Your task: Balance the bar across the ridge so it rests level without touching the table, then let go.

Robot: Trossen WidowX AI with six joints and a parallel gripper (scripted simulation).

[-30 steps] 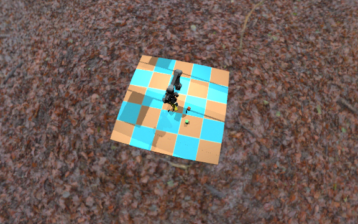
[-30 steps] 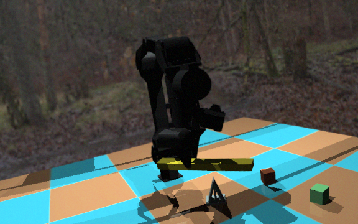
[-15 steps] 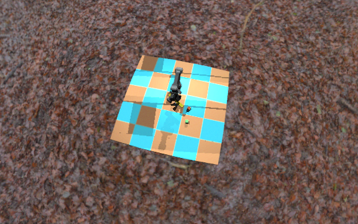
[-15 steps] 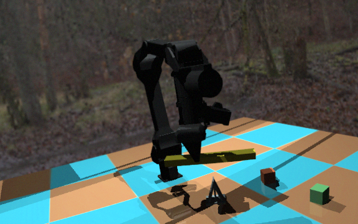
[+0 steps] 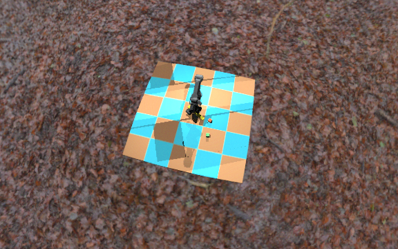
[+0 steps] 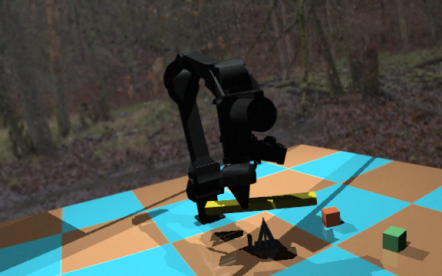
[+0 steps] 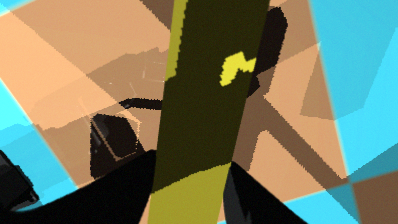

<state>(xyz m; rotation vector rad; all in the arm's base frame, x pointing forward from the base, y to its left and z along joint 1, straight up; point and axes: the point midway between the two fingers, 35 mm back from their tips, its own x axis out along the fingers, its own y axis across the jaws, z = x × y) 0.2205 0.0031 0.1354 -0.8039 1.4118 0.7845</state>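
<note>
A yellow bar (image 5: 202,117) (image 6: 294,200) (image 7: 202,115) hangs above the table, its right end a little higher in the exterior view. My gripper (image 6: 246,203) (image 7: 191,163) is shut on the bar, left of its middle in the exterior view. The dark ridge (image 6: 265,239) stands on the table with its peak just below the bar in that view; a small gap shows between them. How far the ridge lies in front of or behind the bar is hard to tell. I cannot make out the ridge in the top view or the wrist view.
An orange cube (image 5: 210,120) (image 6: 331,217) stands beyond the bar's right end in the exterior view. A green cube (image 5: 207,135) (image 6: 394,239) stands farther right. The checkered table (image 5: 235,169) (image 6: 102,199) carries dark shadows around the ridge.
</note>
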